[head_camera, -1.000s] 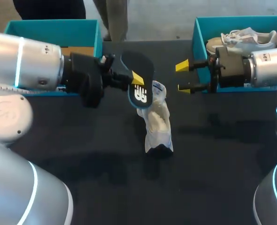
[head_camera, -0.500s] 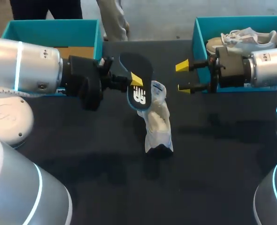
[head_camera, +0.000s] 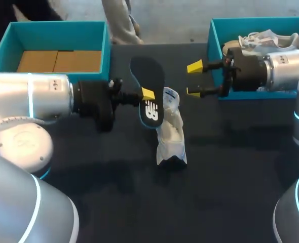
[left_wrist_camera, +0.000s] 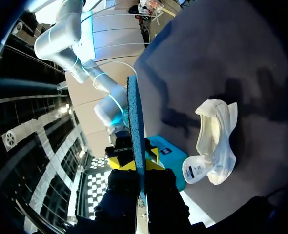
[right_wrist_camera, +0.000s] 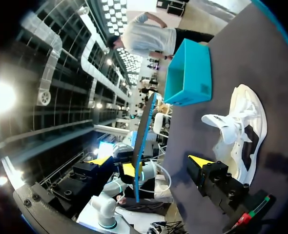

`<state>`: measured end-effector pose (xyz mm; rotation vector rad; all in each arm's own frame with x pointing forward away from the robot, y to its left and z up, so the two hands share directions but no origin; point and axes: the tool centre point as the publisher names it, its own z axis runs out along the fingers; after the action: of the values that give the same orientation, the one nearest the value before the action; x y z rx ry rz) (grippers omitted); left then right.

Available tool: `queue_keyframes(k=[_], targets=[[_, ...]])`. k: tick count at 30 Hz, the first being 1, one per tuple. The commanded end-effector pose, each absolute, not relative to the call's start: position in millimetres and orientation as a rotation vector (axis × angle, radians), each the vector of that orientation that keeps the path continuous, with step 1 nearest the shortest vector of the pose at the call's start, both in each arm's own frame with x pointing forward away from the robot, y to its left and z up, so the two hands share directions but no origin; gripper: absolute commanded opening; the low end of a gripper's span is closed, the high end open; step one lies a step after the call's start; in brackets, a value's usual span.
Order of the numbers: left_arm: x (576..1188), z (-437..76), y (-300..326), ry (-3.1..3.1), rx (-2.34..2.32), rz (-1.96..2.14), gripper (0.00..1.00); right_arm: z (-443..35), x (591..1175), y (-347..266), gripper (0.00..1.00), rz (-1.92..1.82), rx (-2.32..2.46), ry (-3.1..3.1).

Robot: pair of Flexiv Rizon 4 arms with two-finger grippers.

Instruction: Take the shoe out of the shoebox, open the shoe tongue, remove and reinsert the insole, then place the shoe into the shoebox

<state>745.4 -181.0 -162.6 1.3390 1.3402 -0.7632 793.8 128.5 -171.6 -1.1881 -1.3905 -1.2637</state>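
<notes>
My left gripper [head_camera: 147,94] is shut on a dark insole [head_camera: 148,86] with a blue edge, held up over the table's middle. In the left wrist view the insole [left_wrist_camera: 135,122] stands edge-on between the yellow tips of that gripper [left_wrist_camera: 140,163]. The white shoe [head_camera: 171,129] lies on the black table just below and right of the insole, its opening showing [left_wrist_camera: 213,141]. To the insole's right, my right gripper [head_camera: 194,79] hangs open and empty. From the right wrist view, the insole [right_wrist_camera: 145,126] is ahead of the open gripper [right_wrist_camera: 151,163], with the shoe [right_wrist_camera: 241,129] to one side.
A teal shoebox [head_camera: 58,35] with a brown cardboard bottom stands at the back left. A second teal box [head_camera: 215,30] at the back right holds another white shoe [head_camera: 263,43], partly behind my right arm. Bare black tabletop lies in front of the shoe.
My left arm has swung toward the near side while still holding the insole, which dropped slightly. My right gripper has edged a little to the left.
</notes>
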Motion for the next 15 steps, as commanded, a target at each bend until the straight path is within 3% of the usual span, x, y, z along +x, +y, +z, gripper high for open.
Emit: queue_keyframes(k=[1,12,15], targets=[[754.1,-173.3,-193.7,1.293,1.323,-0.792,0.00,-171.4,802.1,136.8,1.00,-1.236,-1.164,-1.394],[766.5,-180.8,-221.2,1.212,1.325,-0.754,0.00,-172.8,810.0,157.8,1.00,-1.196,-1.129,-1.378],[770.4,-181.2,-228.1,1.214,1.308,-0.763,0.00,-171.3,811.9,162.1,0.76,-1.185,-1.123,-1.382]])
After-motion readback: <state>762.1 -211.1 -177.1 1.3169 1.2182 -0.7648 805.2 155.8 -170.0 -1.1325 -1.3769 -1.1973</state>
